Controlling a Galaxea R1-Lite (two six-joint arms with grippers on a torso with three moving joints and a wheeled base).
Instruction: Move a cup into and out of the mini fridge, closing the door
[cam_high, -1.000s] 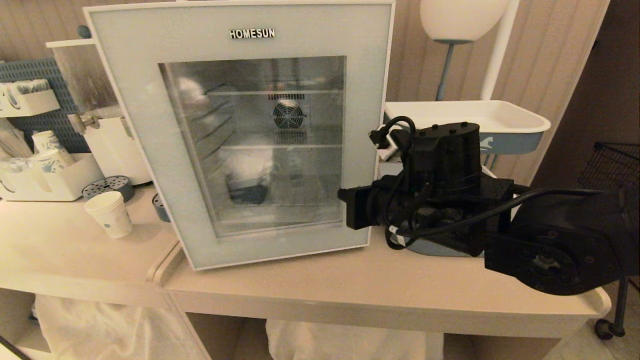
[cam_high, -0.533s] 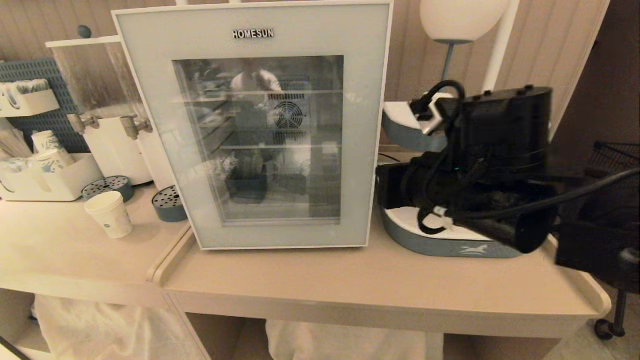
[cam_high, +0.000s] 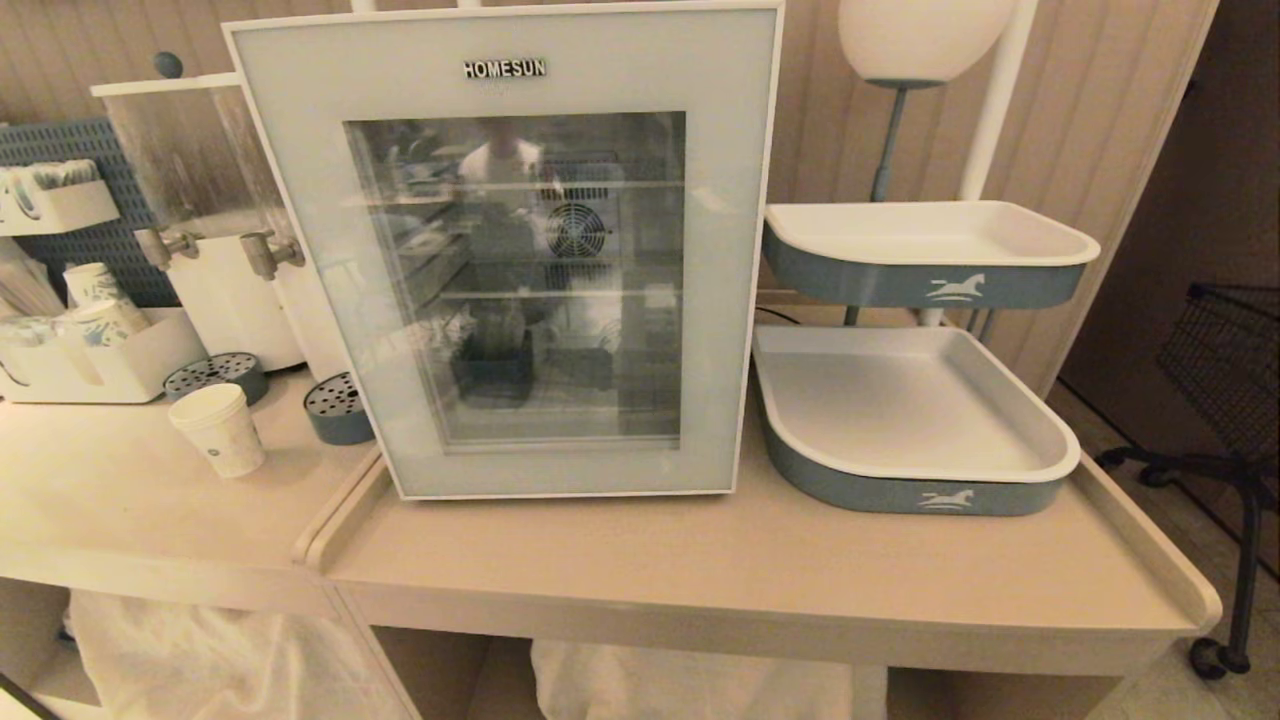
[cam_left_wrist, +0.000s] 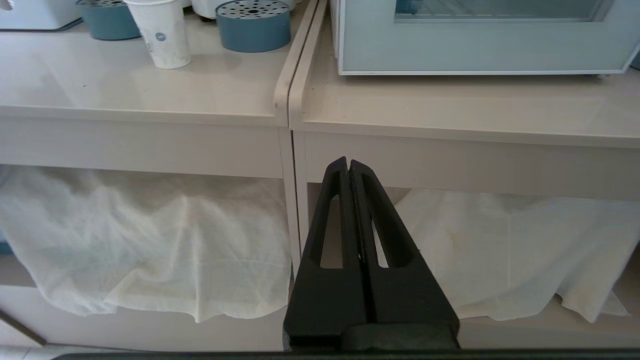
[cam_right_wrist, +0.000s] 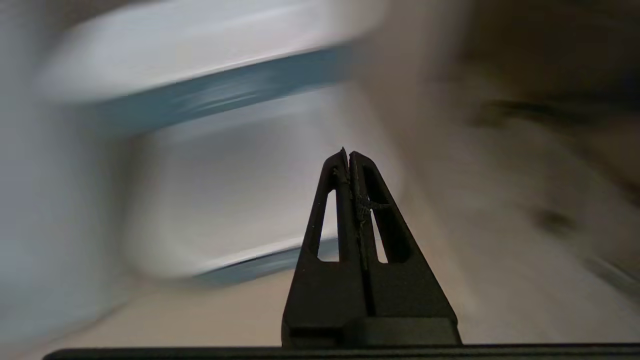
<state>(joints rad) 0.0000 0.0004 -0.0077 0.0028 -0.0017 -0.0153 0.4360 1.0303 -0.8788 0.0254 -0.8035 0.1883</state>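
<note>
Simply beige counter (cam_high: 760, 560), panelled wall (cam_high: 1090, 110) behind.

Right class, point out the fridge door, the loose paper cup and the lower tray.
door (cam_high: 300, 250), head view, left frame.
cup (cam_high: 220, 432), head view, side wall.
lower tray (cam_high: 900, 490), head view, front wall.

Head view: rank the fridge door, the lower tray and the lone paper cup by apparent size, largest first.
1. Fridge door
2. Lower tray
3. Paper cup, clearly smallest.
</note>
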